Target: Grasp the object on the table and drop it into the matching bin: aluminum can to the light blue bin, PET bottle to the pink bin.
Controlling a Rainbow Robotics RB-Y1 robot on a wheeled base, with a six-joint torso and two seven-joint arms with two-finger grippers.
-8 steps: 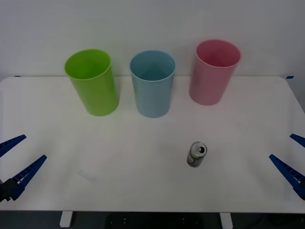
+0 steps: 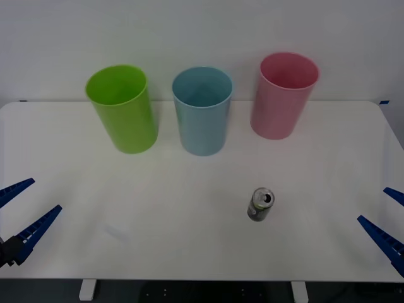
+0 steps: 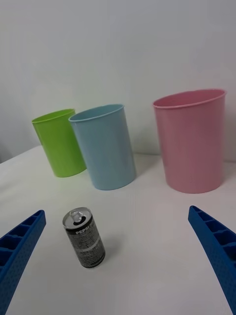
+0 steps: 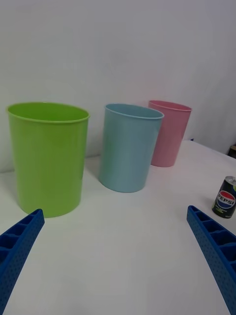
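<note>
White bench (image 2: 189, 240), front view: I see the aluminum can (image 2: 260, 204) standing upright, right of centre, well in front of the bins. Back row from my left: lime green bin (image 2: 123, 108), light blue bin (image 2: 202, 111), pink bin (image 2: 282, 96), all upright and apart from each other. Left gripper (image 2: 19, 207) sits at the near left edge, fingers spread, holding nothing, well apart from the can. Right gripper (image 2: 386, 214) sits at the near right edge, fingers spread, holding nothing; the can is off to its left, clear of both fingers.

Right wrist view: can (image 3: 84, 238) stands between the spread blue fingers (image 3: 19, 251), nearer one of them, not touching either. Silver top with pull-tab faces up. Light blue bin (image 3: 104, 146) and pink bin (image 3: 191, 140) stand beyond it, lime green bin (image 3: 59, 142) further off.

Left wrist view: fingers (image 4: 212, 251) spread wide. Can (image 4: 225, 197) is near the edge, just beyond one finger, not between them. Lime green bin (image 4: 46, 157) is closest, then light blue bin (image 4: 129, 147), then pink bin (image 4: 168, 133).
</note>
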